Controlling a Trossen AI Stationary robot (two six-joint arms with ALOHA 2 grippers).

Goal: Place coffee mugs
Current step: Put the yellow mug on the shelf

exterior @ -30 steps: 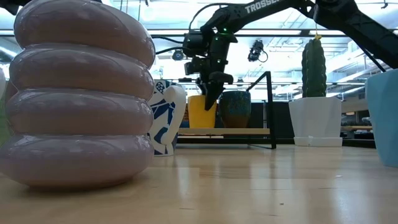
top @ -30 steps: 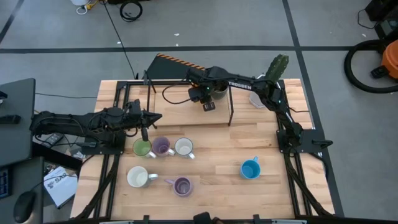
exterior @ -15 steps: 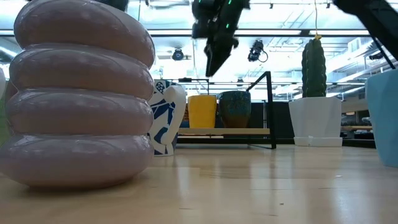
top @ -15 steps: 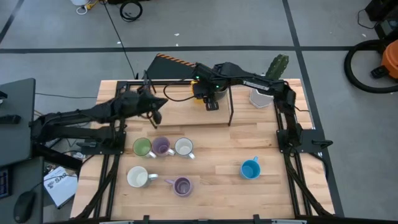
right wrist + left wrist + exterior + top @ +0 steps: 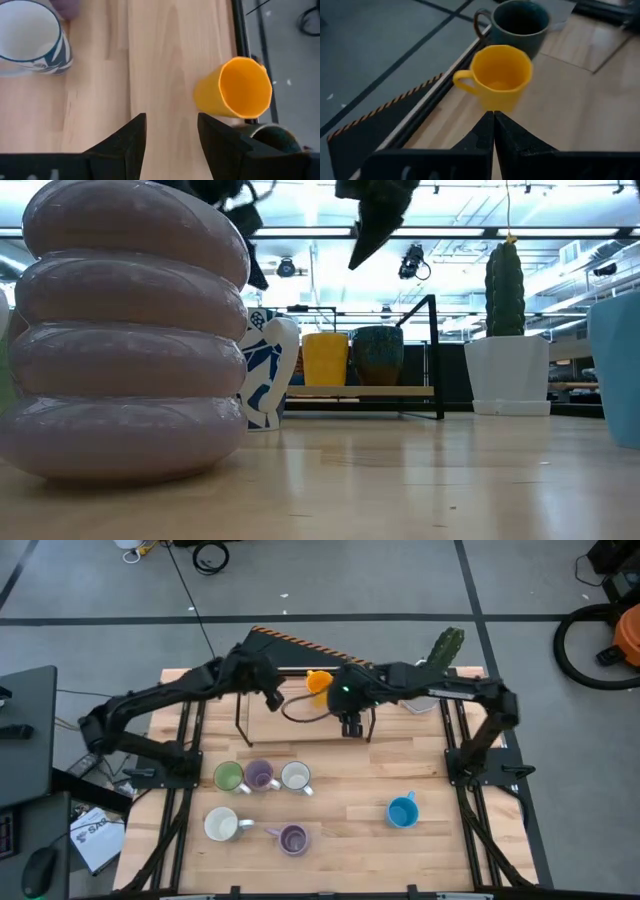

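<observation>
The orange mug point(image 5: 500, 75) and the dark brown mug point(image 5: 517, 22) stand side by side on a low wooden shelf point(image 5: 350, 391) at the table's far side. My left gripper point(image 5: 493, 120) is shut and hovers just short of the orange mug point(image 5: 318, 680), fingers pointing at it. My right gripper point(image 5: 170, 130) is open, raised above the shelf's near edge point(image 5: 352, 727). Green point(image 5: 228, 777), purple point(image 5: 260, 776), white point(image 5: 295, 776), white point(image 5: 221, 824), purple point(image 5: 293, 838) and blue point(image 5: 402, 811) mugs stand on the table.
A black metal frame point(image 5: 370, 710) stands over the shelf. A cactus in a white faceted pot point(image 5: 440, 655) sits at the far right corner. In the low view a purple mug point(image 5: 125, 330) fills the left foreground. Bare wood lies between the mugs and the shelf.
My left gripper has swung up from beside the green mug toward the table's far edge and right, ending by the orange mug. My right gripper has risen from between the orange and dark brown mugs on the shelf and drawn back toward the near edge.
</observation>
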